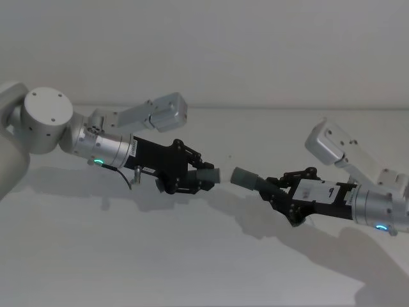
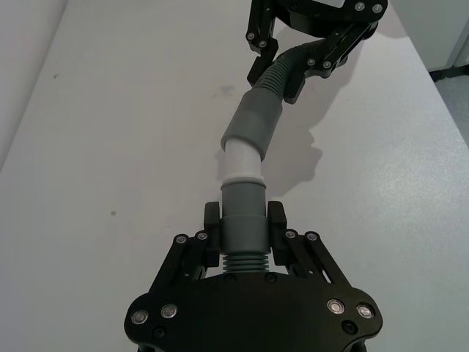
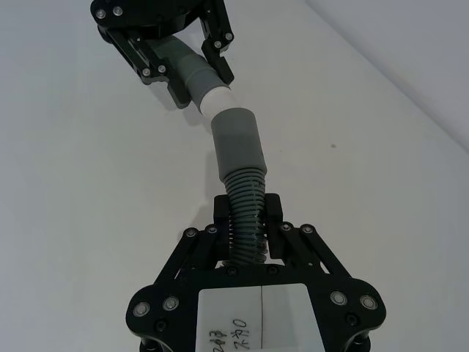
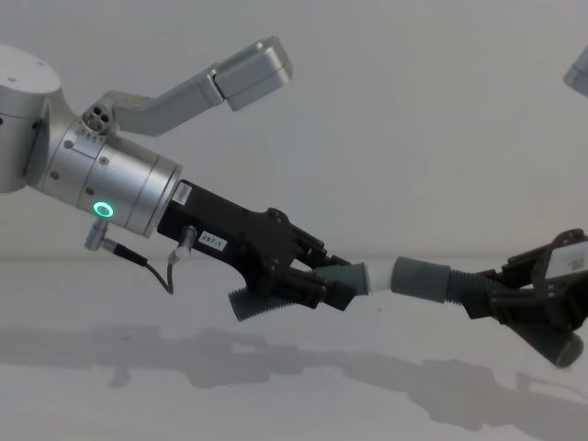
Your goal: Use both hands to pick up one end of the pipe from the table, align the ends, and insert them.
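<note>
**Both pipe pieces held in the air, ends meeting**

Overall, the table (image 1: pixel 192 256) is the reference surface: a plain white-grey top carrying only the arms' shadows. Both pipe pieces are held above it, clear of its surface.

Left arm (image 4: pixel 101 175): thick silver cylinder with a lit green ring, reaching from the left side over the table. Its left gripper (image 1: pixel 192 178) is clamped on a grey piece; the left wrist view shows the fingers (image 2: pixel 211 227) closed against a dark grey sleeve with a few ribs behind it. From that sleeve a white spigot end (image 2: pixel 240 158) projects forward. How far this piece runs back inside the gripper is hidden by the black frame.

Right arm: enters from the right side over the table, its far part cut off at the frame edge in the head view. The right gripper (image 1: pixel 284 195) is closed on the ribbed hose (image 3: pixel 245 216), gripping the ribs just behind the smooth cuff (image 3: pixel 236 143). In the chest view the hose's rear end hangs out below the gripper, partly cut off.

Ends: the cuff and the white spigot end face each other above the table's middle, roughly in line. The chest view shows no gap between them. In the wrist views they overlap, so contact cannot be judged there.
</note>
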